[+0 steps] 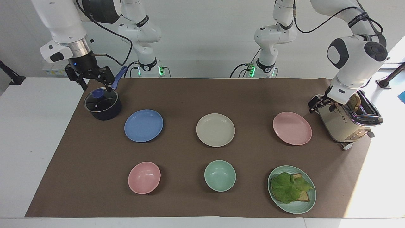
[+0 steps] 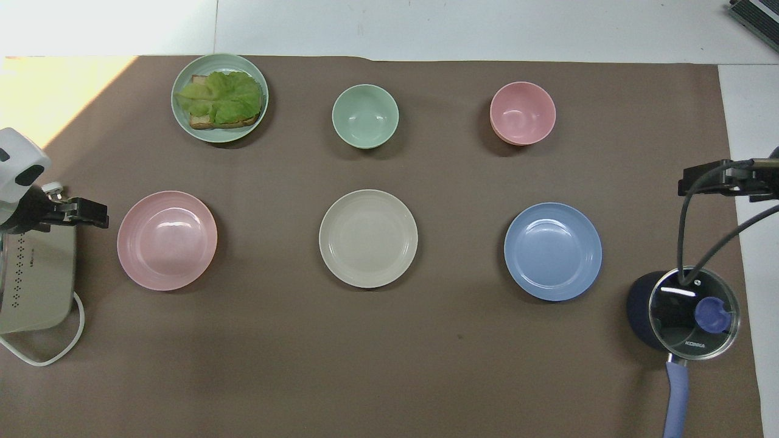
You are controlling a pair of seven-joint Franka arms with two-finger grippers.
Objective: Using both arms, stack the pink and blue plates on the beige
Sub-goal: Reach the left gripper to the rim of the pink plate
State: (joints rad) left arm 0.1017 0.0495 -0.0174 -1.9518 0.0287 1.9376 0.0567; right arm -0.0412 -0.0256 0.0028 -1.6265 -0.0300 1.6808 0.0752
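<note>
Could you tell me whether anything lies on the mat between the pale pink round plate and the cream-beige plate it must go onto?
Nothing visible does: only bare brown mat separates the pale pink round plate from the cream-beige round plate.

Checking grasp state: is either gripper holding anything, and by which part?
Nothing held. Left gripper open beside the cream toaster; right gripper open high above the mat, beyond the dark lidded saucepan.

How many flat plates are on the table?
4: blue round plate, cream-beige round plate and pink round plate in a row; mint-green plate holding lettuce-topped toast, farther from the robots.
</note>
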